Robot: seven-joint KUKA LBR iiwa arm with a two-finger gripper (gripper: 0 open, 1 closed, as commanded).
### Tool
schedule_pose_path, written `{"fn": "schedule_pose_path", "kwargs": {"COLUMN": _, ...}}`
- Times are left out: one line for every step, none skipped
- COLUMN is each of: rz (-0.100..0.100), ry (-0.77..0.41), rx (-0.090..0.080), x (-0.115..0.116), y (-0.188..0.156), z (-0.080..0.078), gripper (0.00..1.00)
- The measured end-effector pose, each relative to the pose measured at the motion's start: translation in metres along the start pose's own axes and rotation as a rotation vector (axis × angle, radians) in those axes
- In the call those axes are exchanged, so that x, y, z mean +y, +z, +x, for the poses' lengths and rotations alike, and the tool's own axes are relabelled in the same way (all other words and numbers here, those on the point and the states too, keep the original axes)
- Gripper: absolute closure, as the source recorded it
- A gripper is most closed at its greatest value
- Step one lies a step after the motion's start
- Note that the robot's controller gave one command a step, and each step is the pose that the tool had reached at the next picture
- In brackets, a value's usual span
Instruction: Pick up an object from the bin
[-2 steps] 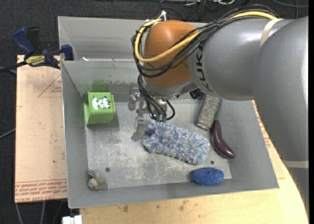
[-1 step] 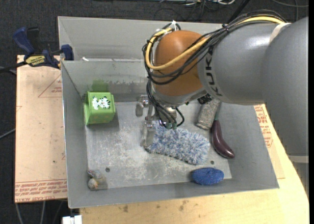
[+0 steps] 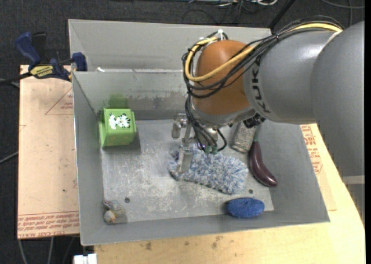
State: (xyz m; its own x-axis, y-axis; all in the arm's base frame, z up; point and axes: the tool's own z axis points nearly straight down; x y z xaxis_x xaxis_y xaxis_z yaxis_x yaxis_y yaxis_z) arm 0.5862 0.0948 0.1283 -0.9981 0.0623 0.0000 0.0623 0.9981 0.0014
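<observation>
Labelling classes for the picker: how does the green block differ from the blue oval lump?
Shape: the green block is boxy, flat-faced; the blue oval lump is rounded and low. Markings: the block has a white pattern on top; the lump is plain. Place: block far left, lump front right. Both lie on the bin floor, clear of the hand.
</observation>
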Motion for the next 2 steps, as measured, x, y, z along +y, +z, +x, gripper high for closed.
{"fn": "schedule_pose_path", "kwargs": {"rz": 0.000, "ry": -0.041, "rx": -0.002, "x": -0.024, "y": 0.033, "z": 0.004, "gripper": 0.00}}
{"fn": "schedule_pose_path", "kwargs": {"rz": -0.002, "ry": 0.070, "rx": -0.001, "x": -0.056, "y": 0.036, "z": -0.021, "gripper": 1.00}}
